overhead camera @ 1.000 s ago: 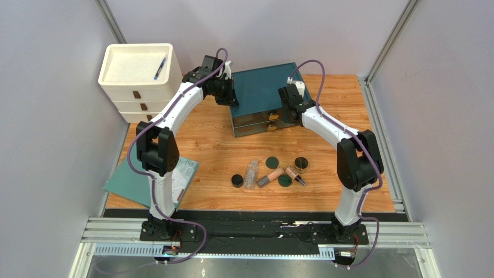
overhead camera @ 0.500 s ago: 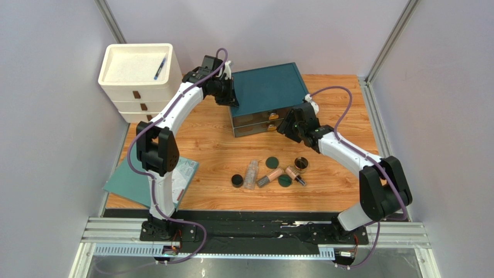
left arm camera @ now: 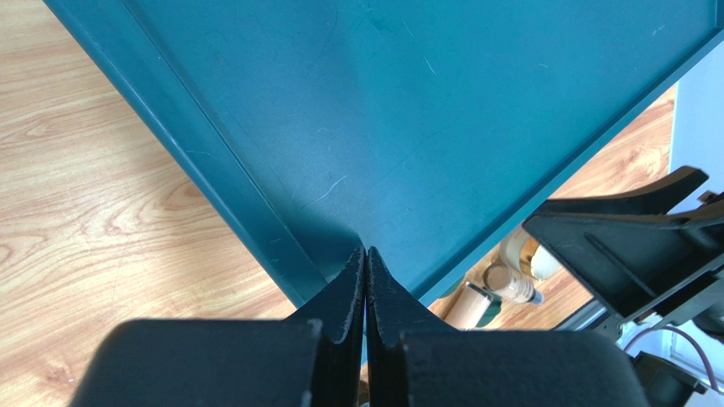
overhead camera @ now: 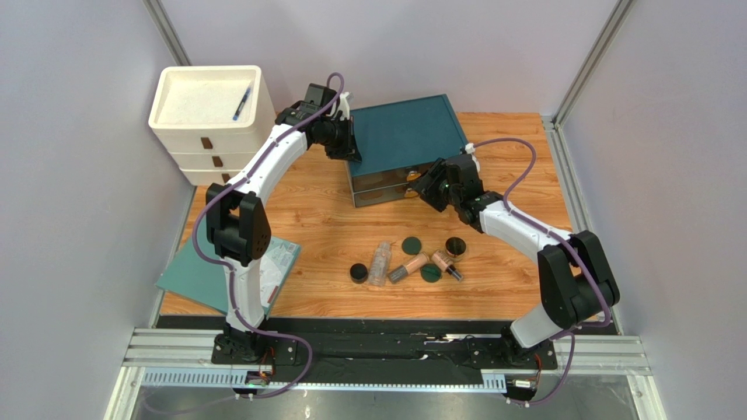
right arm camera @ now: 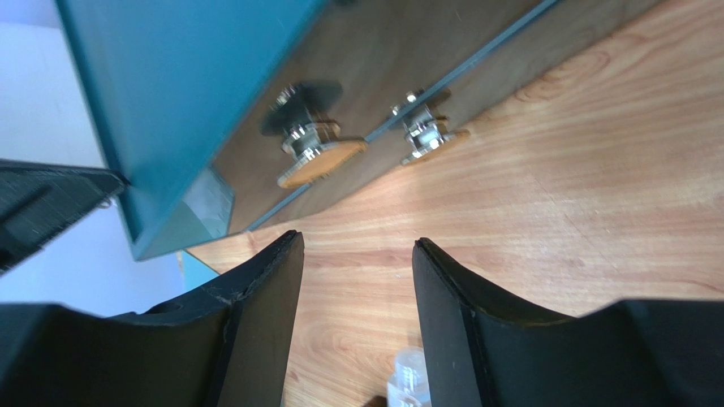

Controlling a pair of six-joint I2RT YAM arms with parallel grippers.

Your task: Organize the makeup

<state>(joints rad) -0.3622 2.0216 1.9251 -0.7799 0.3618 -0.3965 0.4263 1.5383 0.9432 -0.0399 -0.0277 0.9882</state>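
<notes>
Barely started. Nothing stowed so far: all of the makeup loose on the table, well behind the right gripper (overhead camera: 427, 185), back toward its arm's base. Jar (overhead camera: 359, 273), bottle (overhead camera: 380, 262), tubes (overhead camera: 409, 267), discs (overhead camera: 411, 246) and compact (overhead camera: 455, 246) bunched close together, some touching. From the right wrist, only the bottle's end in sight, below the fingertips.

Both drawers of the box (overhead camera: 408, 131) apparently closed, judging by the flush fronts.

Right gripper: jaws apart, nothing between them, aimed at the two handles (right arm camera: 321, 161) just ahead of the fingertips, near but not touching.

Left gripper (left arm camera: 366, 280): fingertips pressed together, holding nothing, set at the edge of the box top right under the tips, touching or nearly so. Looks like bracing the box against a pull, though cannot tell how firmly.

Left to do, judging from this: close on a handle, draw a drawer out, then bring each piece from behind the hand forward into it. So the opening step in hand, and all of the sorting ahead.

Cannot tell whether meant for this box alone or also for the white drawers (overhead camera: 206, 157), well off to the left gripper's outer side, with a pen (overhead camera: 242, 102) in the top tray. Booklet (overhead camera: 202, 276) back beside the left arm's base, no part of the job.
</notes>
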